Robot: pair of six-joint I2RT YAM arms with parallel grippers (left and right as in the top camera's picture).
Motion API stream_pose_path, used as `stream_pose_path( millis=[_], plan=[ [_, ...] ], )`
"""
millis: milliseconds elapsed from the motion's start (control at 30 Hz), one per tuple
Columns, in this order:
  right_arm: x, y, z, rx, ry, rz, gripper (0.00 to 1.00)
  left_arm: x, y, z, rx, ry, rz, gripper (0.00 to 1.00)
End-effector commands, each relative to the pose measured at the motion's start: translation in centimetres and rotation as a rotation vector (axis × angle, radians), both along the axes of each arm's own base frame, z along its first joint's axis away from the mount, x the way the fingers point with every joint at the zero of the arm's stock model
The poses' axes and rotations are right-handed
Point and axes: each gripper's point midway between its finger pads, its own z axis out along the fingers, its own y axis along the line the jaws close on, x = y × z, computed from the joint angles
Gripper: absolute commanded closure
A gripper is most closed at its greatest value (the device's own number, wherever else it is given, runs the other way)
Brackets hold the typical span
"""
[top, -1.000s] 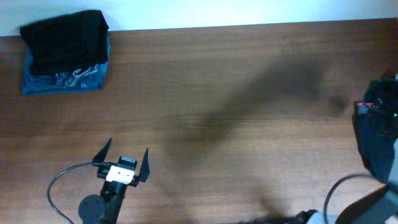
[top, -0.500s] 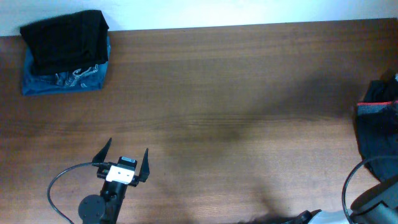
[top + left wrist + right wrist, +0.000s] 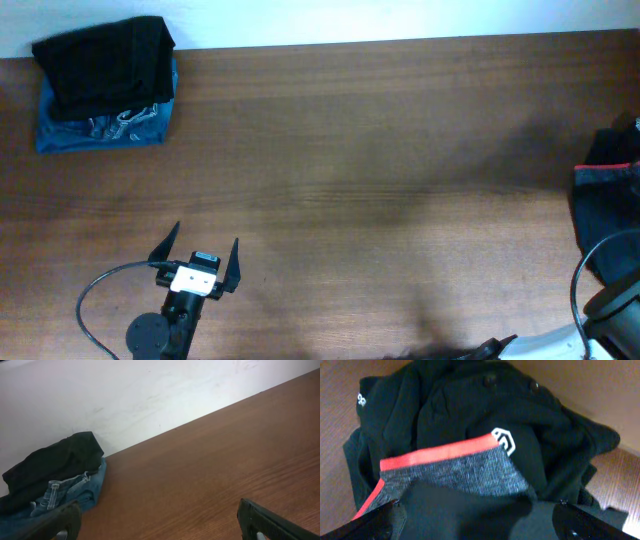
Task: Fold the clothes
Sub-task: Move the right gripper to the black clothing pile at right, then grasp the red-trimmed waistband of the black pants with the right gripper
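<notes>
The clothes lie in two places. A folded black garment [image 3: 105, 65] rests on a folded blue one with a pale pattern [image 3: 110, 130] at the far left corner; the left wrist view shows the same black garment [image 3: 50, 467] and blue one [image 3: 82, 487]. A loose dark pile [image 3: 605, 215] sits at the right edge. Its grey waistband with a red-orange edge [image 3: 455, 467] fills the right wrist view. My right gripper [image 3: 480, 525] hangs open just over that pile, nothing between its fingers. My left gripper [image 3: 198, 252] stands open near the front left, holding nothing.
A white wall [image 3: 150, 395] runs along the table's far edge. The brown wooden table [image 3: 380, 180] stretches between the stack and the pile. A black cable [image 3: 95, 300] loops beside the left arm's base, and the right arm [image 3: 615, 305] enters at the front right corner.
The right arm has drawn back toward the front right corner, uncovering more of the dark pile. Its broad shadow across the table has shrunk and faded. The left arm has not moved.
</notes>
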Motion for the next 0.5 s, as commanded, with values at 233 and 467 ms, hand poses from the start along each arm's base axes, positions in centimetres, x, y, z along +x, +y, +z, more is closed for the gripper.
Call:
stream_pose_path(
  millis=[233, 467],
  plan=[
    [1.0, 1.3, -0.3, -0.161, 0.265, 0.429, 0.01, 0.0, 0.0, -0.1, 0.008, -0.003, 0.0, 0.01],
    [0.6, 1.8, -0.9, -0.223, 0.399, 0.578, 0.01, 0.0, 0.0, -0.1, 0.008, -0.003, 0.0, 0.01]
  ],
)
